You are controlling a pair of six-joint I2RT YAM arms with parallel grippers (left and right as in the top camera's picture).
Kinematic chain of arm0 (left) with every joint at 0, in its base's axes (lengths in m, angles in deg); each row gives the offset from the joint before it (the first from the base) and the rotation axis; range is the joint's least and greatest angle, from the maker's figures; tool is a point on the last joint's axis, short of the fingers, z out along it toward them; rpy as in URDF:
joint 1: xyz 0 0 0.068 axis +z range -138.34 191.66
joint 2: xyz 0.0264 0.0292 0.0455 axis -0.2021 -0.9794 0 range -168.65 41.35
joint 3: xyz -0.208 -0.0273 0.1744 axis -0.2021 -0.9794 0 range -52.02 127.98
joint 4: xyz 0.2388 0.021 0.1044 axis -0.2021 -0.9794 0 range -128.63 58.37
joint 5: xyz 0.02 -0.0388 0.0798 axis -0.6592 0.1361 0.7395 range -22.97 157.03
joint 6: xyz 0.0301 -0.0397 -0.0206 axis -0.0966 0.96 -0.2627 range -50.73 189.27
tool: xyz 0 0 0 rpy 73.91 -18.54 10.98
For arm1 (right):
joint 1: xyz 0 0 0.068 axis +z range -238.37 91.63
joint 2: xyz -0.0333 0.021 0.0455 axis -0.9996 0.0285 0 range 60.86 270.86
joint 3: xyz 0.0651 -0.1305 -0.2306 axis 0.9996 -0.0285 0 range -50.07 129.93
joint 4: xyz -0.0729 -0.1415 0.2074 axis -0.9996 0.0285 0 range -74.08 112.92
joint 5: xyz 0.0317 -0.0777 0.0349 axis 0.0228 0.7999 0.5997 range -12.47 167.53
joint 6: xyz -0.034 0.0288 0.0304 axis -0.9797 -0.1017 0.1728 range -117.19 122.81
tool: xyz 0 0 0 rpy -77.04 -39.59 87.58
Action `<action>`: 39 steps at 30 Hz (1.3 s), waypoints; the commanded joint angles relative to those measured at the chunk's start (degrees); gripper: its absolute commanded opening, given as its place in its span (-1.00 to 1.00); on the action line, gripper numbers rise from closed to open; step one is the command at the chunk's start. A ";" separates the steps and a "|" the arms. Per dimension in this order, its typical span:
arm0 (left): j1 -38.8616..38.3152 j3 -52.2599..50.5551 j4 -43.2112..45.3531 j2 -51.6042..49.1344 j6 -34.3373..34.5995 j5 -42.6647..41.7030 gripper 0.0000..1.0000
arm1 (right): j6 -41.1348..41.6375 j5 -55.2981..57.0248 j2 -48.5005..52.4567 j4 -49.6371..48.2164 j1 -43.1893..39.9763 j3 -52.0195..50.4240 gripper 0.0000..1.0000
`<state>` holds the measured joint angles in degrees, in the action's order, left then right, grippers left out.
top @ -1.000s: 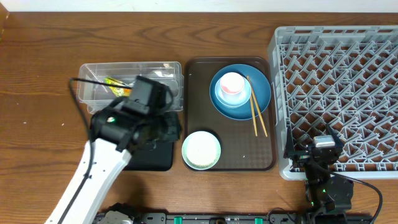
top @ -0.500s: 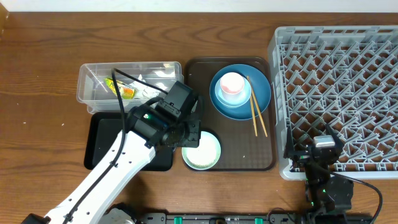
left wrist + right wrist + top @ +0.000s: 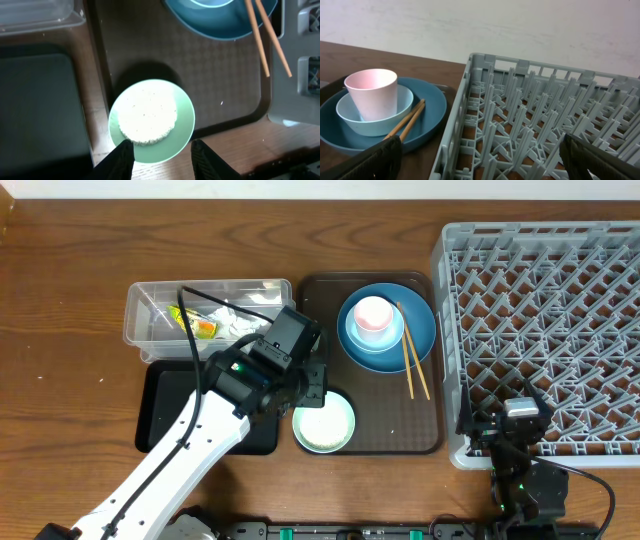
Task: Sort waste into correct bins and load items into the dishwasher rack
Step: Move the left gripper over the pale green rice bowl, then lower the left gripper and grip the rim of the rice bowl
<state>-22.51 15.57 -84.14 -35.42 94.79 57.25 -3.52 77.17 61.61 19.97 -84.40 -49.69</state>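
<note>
The pale green bowl (image 3: 324,422) holds white rice (image 3: 148,116) and sits at the front left of the brown serving tray (image 3: 385,435). My left gripper (image 3: 162,157) is open and empty just above the bowl's near rim (image 3: 185,131). The blue plate (image 3: 418,330) carries the light-blue bowl (image 3: 357,125) with the pink cup (image 3: 373,314) in it, and the chopsticks (image 3: 412,362) lean on the plate. The clear tub (image 3: 150,310) holds the yellow-green wrapper (image 3: 192,321) and white tissue (image 3: 240,320). The black tray (image 3: 165,395) lies in front of it. My right gripper (image 3: 480,160) is open over the grey rack's (image 3: 545,320) front left corner.
The rack fills the right side of the table (image 3: 60,300) and its wall (image 3: 457,125) stands right beside the serving tray. My left arm (image 3: 170,470) crosses over the black tray.
My left gripper has moved right from over the clear tub and black tray to above the green bowl, then settled. The right arm has not moved.
</note>
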 commanded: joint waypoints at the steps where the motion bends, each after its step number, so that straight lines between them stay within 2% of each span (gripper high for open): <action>1: -0.04 0.79 -0.02 -0.28 0.33 1.70 -0.18 | -0.17 0.35 -0.04 0.22 0.66 -0.07 0.99; 6: -0.04 0.79 1.64 -0.31 0.33 1.70 -0.16 | -0.17 0.35 -0.04 0.24 0.66 -0.07 0.98; 12: -0.13 0.76 3.54 -0.81 5.14 1.73 -0.16 | -0.17 0.35 -0.04 0.24 0.66 -0.07 0.97; 15: -0.79 0.76 3.39 -1.92 5.25 1.68 -0.14 | -0.17 0.35 -0.04 0.22 0.66 -0.07 0.98; 17: -2.10 0.76 2.91 -3.10 5.25 1.66 -0.08 | -0.15 0.35 -0.04 0.24 0.66 -0.07 0.99; 27: -11.65 0.76 3.17 -12.81 8.04 1.53 -0.06 | -0.17 0.35 -0.04 0.22 0.66 -0.07 0.98; 39: -14.67 0.76 5.07 -21.86 8.26 1.49 -0.06 | -0.17 0.35 -0.04 0.24 0.66 -0.07 0.99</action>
<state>-36.96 15.57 -79.12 -56.52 102.51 58.38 -3.52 77.17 61.61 19.97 -84.40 -49.69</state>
